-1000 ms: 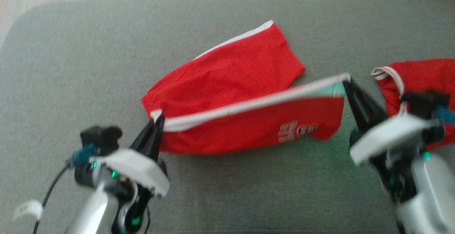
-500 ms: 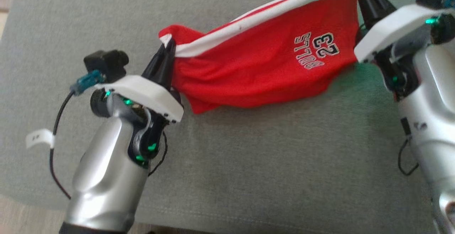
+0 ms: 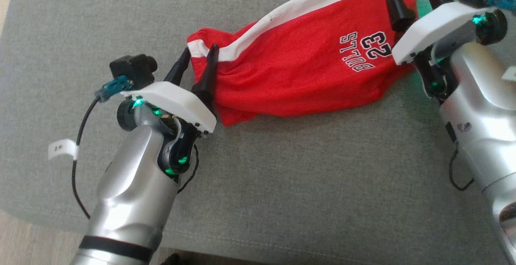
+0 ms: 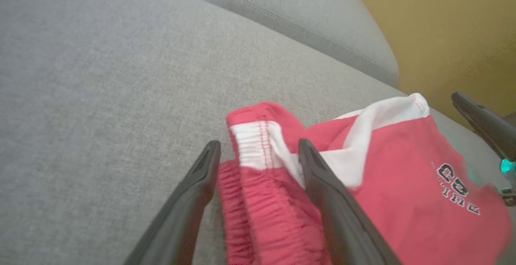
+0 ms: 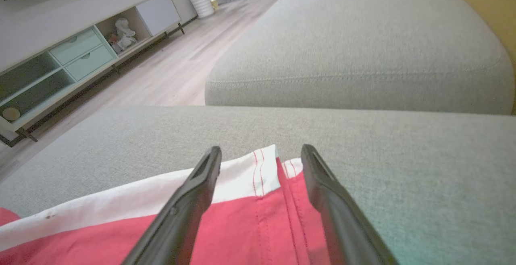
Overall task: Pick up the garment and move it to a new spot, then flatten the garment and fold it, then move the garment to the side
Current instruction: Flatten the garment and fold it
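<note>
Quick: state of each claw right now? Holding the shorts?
Left claw: open, straddling the waistband end of the red shorts, holding nothing.
Right claw: open, straddling the other end, holding nothing.

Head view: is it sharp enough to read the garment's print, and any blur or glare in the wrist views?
Head view: sharp, evenly lit; the garment shows its print clearly, turned sideways, with a green cast on the sofa at right. Left wrist view: colours washed out, print soft toward the right edge. Right wrist view: crisp, no glare.
</note>
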Motion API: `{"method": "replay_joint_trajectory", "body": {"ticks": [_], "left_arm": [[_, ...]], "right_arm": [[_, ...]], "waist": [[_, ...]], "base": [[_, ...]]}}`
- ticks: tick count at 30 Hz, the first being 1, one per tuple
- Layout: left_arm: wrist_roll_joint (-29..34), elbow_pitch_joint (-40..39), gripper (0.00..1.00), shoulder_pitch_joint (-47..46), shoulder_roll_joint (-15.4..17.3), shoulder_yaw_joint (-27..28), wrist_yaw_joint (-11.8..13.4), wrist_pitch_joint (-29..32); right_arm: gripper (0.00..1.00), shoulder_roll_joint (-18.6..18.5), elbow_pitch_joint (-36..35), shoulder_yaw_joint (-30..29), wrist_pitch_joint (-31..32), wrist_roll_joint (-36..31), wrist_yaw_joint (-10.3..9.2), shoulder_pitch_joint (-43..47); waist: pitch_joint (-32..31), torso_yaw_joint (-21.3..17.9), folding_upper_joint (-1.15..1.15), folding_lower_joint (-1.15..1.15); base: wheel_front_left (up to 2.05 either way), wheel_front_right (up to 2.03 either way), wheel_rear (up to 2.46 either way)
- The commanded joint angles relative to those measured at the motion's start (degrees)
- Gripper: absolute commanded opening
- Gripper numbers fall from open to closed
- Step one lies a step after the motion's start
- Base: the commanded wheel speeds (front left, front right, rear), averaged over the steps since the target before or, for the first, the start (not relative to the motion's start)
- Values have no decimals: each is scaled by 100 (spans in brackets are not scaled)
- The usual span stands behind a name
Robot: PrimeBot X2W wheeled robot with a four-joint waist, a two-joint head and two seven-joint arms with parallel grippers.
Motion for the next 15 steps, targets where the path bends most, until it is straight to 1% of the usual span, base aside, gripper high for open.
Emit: {"method": "replay_joint_trajectory", "body": {"ticks": [1, 4, 7, 9, 11, 15], "left_arm": [[69, -168, 100, -80, 147, 170, 21, -87], [299, -300, 100, 75, 304, 182, 193, -435], [586, -574, 100, 285, 484, 248, 454, -780], [777, -824, 100, 449, 594, 322, 624, -906], [965, -1127, 100, 632, 693, 406, 772, -969], [1244, -1854, 100, 1049, 836, 623, 891, -1004]], "right_arm": [[100, 71, -143, 64, -133, 27, 39, -81], [100, 28, -195, 157, -552, -53, 39, -19], [100, -56, -436, 38, -756, -277, 39, 125], [100, -101, -708, -126, -792, -462, 39, 324], [100, -129, -1122, -395, -800, -669, 39, 594], [100, -120, -1856, -973, -803, -1106, 39, 1379]], "waist": [[-53, -40, 0, 0], [-185, -147, 0, 0], [-337, -273, 0, 0], [-457, -362, 0, 0], [-569, -449, 0, 0], [-785, -577, 0, 0]], "base": [[0, 0, 0], [0, 0, 0], [0, 0, 0], [0, 0, 0], [0, 0, 0], [0, 0, 0]]}}
